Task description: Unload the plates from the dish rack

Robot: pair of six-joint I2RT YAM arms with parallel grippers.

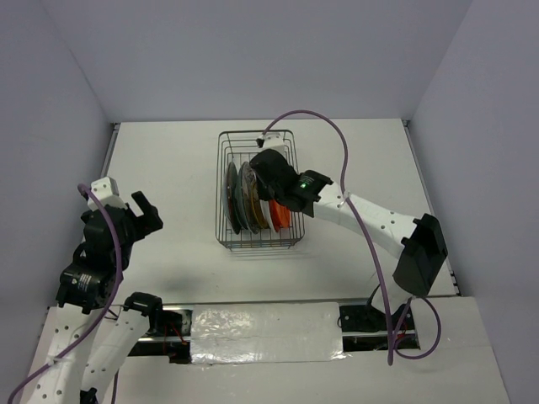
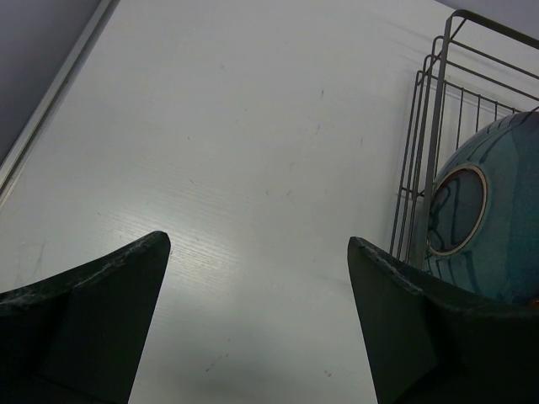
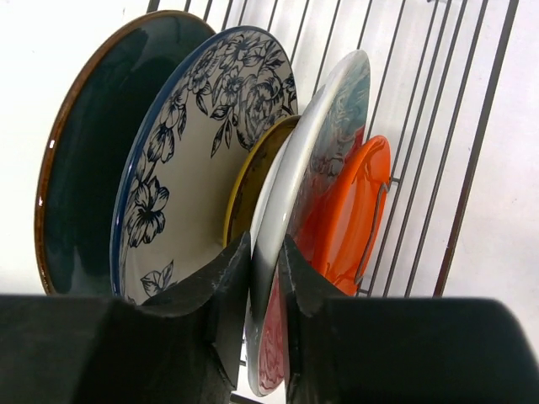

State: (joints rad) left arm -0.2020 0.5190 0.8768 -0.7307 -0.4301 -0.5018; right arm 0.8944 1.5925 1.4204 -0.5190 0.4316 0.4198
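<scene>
Left gripper (image 1: 141, 215) first: it hangs over the table's left side, well apart from the rack. Its two dark fingers (image 2: 101, 311) are spread wide with only bare white table (image 1: 168, 160) between them, nothing held and nothing touched. Moving right, the dish rack (image 1: 221, 181) stands mid-table, a dark wire basket with five plates on edge in a row inside it. At its left end is the teal plate (image 3: 88, 160), dark glaze with a brown-orange rim; the left wrist camera catches a ringed teal underside through the wires. Beside it leans the floral plate (image 3: 189, 168), white with blue flowers and a blue rim. Then comes a yellow plate (image 3: 251, 181), mostly hidden behind its neighbours. Next is the white plate (image 3: 328, 126), marbled pale blue and red on its face, and here's the action. The right gripper (image 3: 264, 271) is pinched onto this plate's near rim, one finger on each face and only the plate's thickness between them. That plate stands in line with the others. Last, the small orange plate (image 3: 358, 210) sits just beside it at the right end, near the rack's wires. The right arm reaches in from the table's right side.
</scene>
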